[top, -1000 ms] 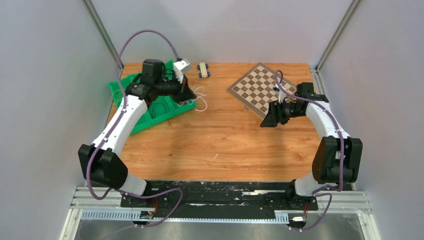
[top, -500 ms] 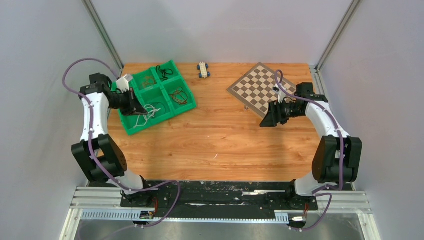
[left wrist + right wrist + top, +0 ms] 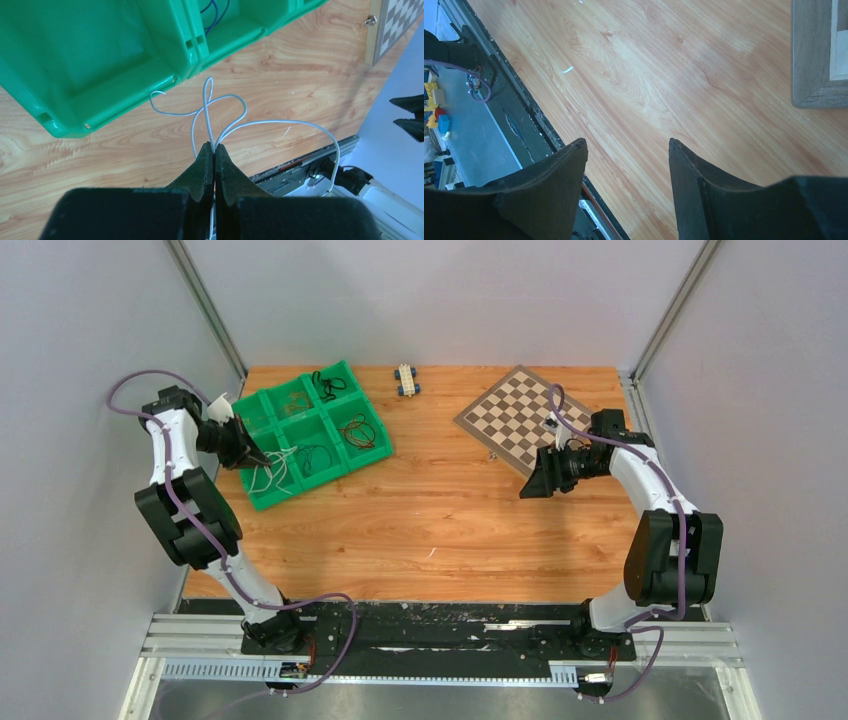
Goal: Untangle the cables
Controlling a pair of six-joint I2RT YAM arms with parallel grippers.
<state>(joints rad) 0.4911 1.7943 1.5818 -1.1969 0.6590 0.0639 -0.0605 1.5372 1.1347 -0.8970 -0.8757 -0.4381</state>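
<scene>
Wooden table (image 3: 430, 520), chessboard (image 3: 515, 418) at far right, small wheeled toy (image 3: 405, 379) far centre

Both arms are wearing glossy white shells over their long links, the left arm (image 3: 160, 450) at the left of the frame and the right arm (image 3: 650, 480) at the right, with chunky black housings bulging at the joints. A thin purple cable (image 3: 128, 379) is trailing along each one and looping free of the shell in places. The left gripper (image 3: 214, 146) is showing matte black, tapering fingers; the right gripper (image 3: 626, 145) is showing broad, black, wedge-shaped ones.
</scene>
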